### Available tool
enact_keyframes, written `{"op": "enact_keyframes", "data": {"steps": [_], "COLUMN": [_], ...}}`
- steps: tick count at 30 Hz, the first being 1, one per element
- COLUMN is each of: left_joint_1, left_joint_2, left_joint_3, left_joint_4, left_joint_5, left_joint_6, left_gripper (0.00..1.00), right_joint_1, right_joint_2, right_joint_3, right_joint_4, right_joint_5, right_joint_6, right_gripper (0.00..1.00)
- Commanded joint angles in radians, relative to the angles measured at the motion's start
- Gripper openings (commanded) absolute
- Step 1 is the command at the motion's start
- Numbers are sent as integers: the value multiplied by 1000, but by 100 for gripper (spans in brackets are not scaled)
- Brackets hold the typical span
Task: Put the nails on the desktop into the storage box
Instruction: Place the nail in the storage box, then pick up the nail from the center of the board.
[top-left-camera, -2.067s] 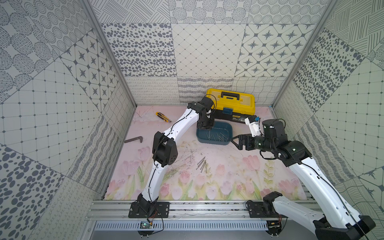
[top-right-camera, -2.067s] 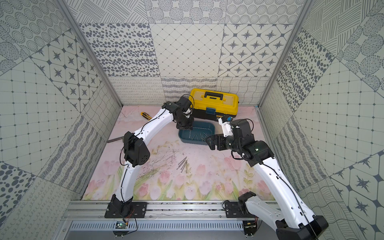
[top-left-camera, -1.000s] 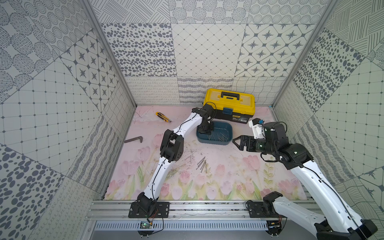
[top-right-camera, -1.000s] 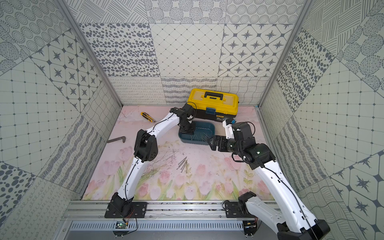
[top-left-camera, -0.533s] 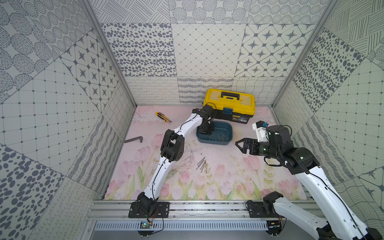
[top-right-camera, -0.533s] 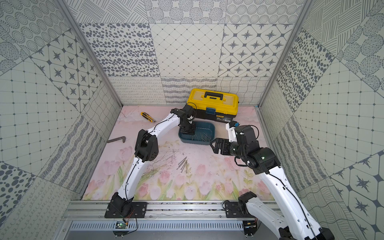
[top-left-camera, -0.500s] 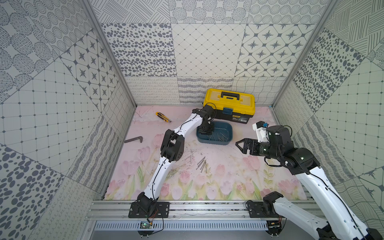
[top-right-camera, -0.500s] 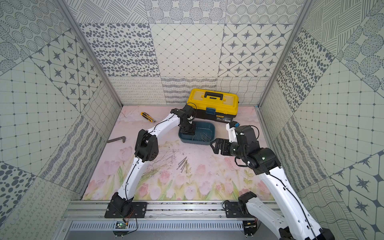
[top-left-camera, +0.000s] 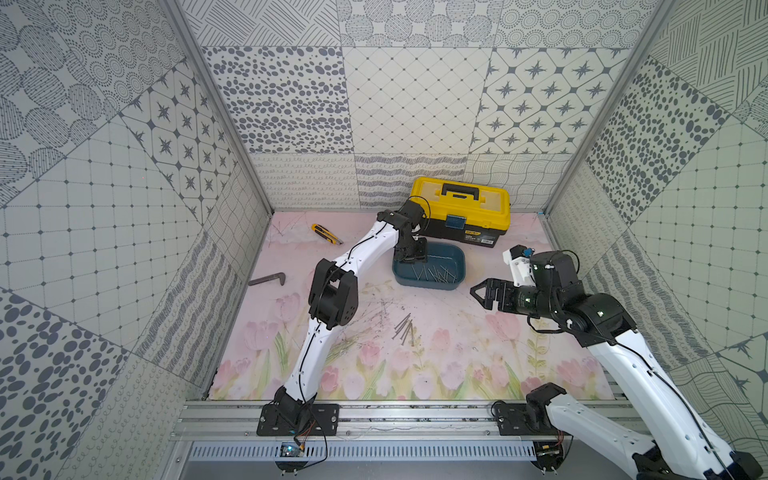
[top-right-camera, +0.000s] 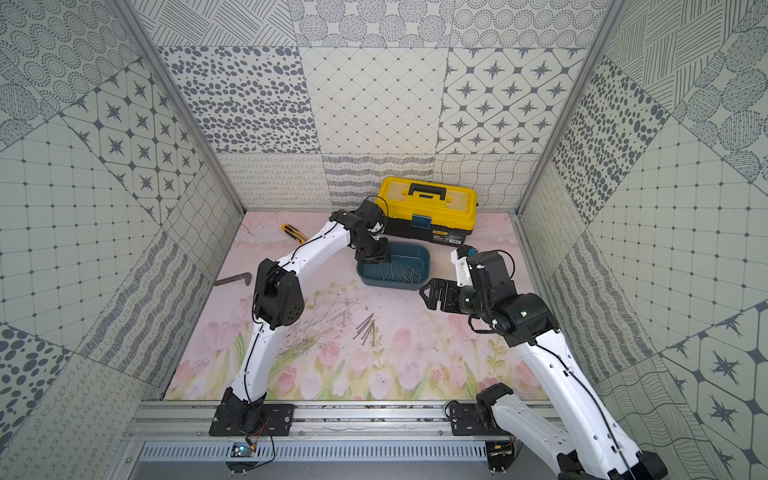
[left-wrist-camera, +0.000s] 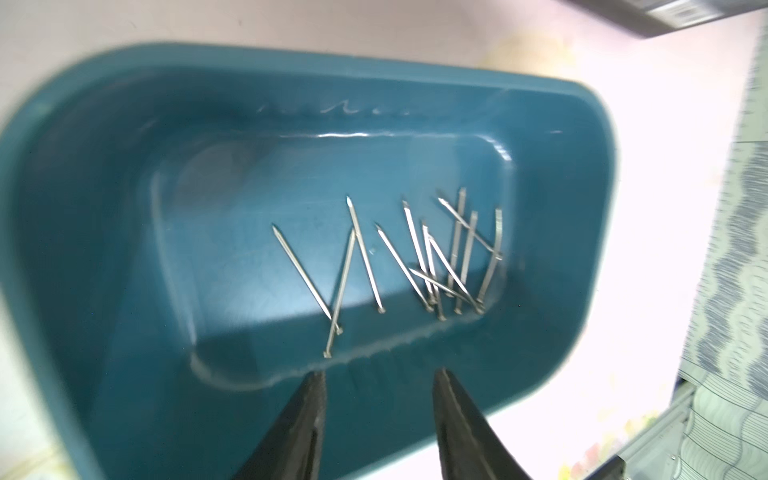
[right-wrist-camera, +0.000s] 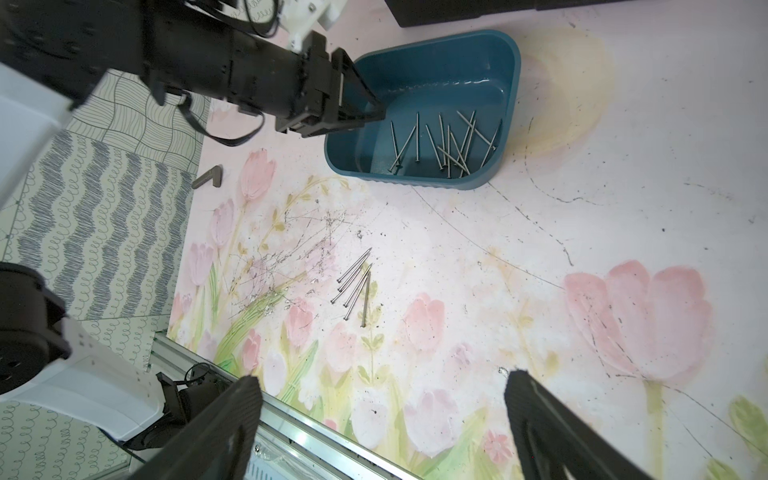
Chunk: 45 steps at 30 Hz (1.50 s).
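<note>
The left gripper hangs over the left end of the storage box, jaws part-spread with nothing between them. By judgement, a drop-off is ending. About a dozen nails, thin, straight and grey, lie crossed on the box's floor. A loose bundle of roughly six more lies on the desktop, nearer than the box and about centre. The right gripper stands wide open and empty, to the right of that bundle. The next move calls for a low, precise pinch there.
</note>
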Motion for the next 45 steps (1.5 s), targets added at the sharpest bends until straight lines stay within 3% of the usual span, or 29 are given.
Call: {"op": "enact_keyframes", "data": {"steps": [1,5,10,19,22,31,45], "left_joint_1": [4,5,7,9,9,10,8], "left_joint_2": [-152,-321,-560,-1043,-1180,-1479,-1529], "left_joint_3": [-84,-274,-604,-1138,-1243,-1439,-1558], "left_joint_4": [-4,1,67,203,216,252,221], "left_joint_5": [-12,-38,-59,-3,-10,-23,40], "left_joint_6": [35,49,-5,-243,-317,-434,-453], "left_gripper": [50,55,65,75,76,84,90], "right_joint_1": [8,40,150,332,371,463,559], "right_joint_2": [43,116,249,505,563,632,789], "right_joint_3": [15,18,48,94,86,-4,17], "right_joint_4": [27,44,40,53,77,172,239], "right_joint_5": [-17,-25,65,190,222,278,259], "right_joint_6": [-13,-29,-35,-18,-8,83,111], "right_gripper": [97,97,93,82,78,61,53]}}
